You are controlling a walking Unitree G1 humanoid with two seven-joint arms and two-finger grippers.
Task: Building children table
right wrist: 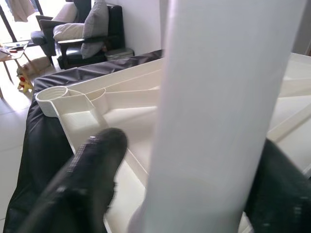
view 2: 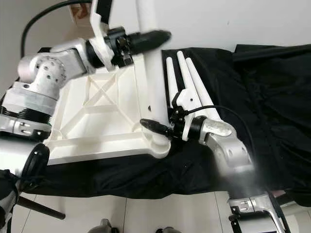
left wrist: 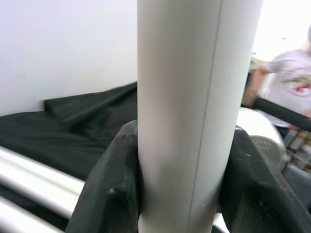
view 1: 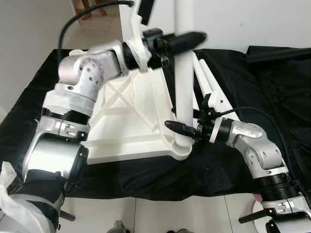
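White children's tabletop (view 1: 131,114) lies upside down, ribbed underside up, on a black cloth (view 1: 252,97) covering the counter. One white leg (view 1: 183,82) is held upright just above the socket at the tabletop's near right corner. Left end effector (view 1: 187,41) clamped on the leg high up, both black fingers (left wrist: 109,194) pressed against either side of the tube in the left wrist view. Right end effector (view 1: 182,129) low at the leg's base, just above the corner socket; its fingers (right wrist: 87,170) sit on either side of the leg, touching or nearly so, so whether it is clamped or loose I cannot tell. Three spare legs (view 2: 187,80) lie side by side on the cloth just beside the tabletop's right edge, behind the right arm. Another empty round socket (right wrist: 52,94) shows at a far corner of the tabletop in the right wrist view. A person (left wrist: 291,82) in a light shirt stands in the background. Sofa with cushions (right wrist: 82,29) beyond the counter.
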